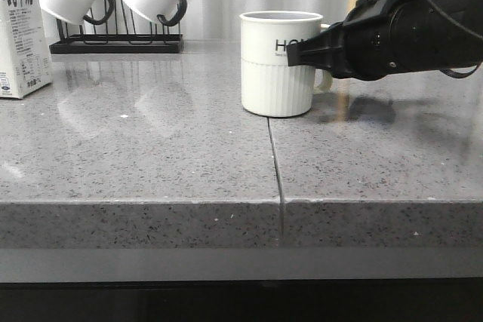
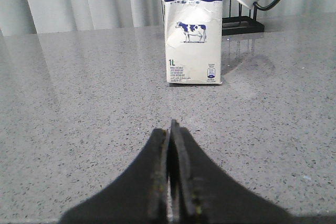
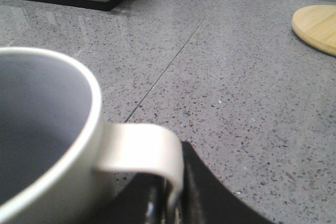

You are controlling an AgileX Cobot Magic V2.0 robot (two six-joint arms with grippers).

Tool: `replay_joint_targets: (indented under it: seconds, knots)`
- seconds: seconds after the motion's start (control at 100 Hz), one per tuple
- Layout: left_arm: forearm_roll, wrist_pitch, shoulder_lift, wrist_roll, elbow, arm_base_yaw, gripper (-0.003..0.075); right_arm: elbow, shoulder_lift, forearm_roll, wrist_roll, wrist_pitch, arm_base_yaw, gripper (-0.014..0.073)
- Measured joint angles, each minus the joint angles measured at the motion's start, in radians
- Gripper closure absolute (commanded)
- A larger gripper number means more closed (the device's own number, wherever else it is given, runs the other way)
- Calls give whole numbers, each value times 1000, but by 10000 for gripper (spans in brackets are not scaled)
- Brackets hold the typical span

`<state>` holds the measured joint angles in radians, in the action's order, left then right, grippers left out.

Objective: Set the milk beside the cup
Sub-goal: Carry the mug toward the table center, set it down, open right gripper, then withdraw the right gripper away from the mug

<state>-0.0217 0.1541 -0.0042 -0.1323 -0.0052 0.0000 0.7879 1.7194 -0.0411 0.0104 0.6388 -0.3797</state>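
The milk (image 2: 193, 27) stood upright on the grey counter (image 1: 151, 148), its long axis vertical, the cow face turned toward the left wrist camera. In the front view it sat at the far left edge (image 1: 21, 28), well apart from the cup (image 1: 281, 62), which stood near the counter's middle seam. A black rack (image 1: 117, 41) with 2 white mugs hung on it stood behind and between them.

From the left gripper (image 2: 172, 129) the carton lay straight ahead, with bare counter between. Its 2 fingers were pressed together with no gap and nothing held. This arm looked clearly the nearer one to the milk, so the pick likely fell to it; the fingers would need to spread wider than the carton before closing on its sides.

The right gripper (image 3: 173, 195) sat at the cup, its fingers opening around the cream handle (image 3: 142, 153), which ran down between them. A round wooden board (image 3: 317, 24) lay beyond on that side. The free spot for the milk seemed to be the cup's left flank, facing the carton.
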Motion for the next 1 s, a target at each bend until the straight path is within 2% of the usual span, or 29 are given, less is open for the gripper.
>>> replay_joint_targets:
  seconds: [0.38,0.87,1.0]
  knots:
    - [0,0,0,0,0,0,741,-13,0,0,0,1,0,375]
    - [0,0,0,0,0,0,741,-213,-159,0,0,76,0,381]
    - [0,0,0,0,0,0,741,-285,-257,0,0,76,0,490]
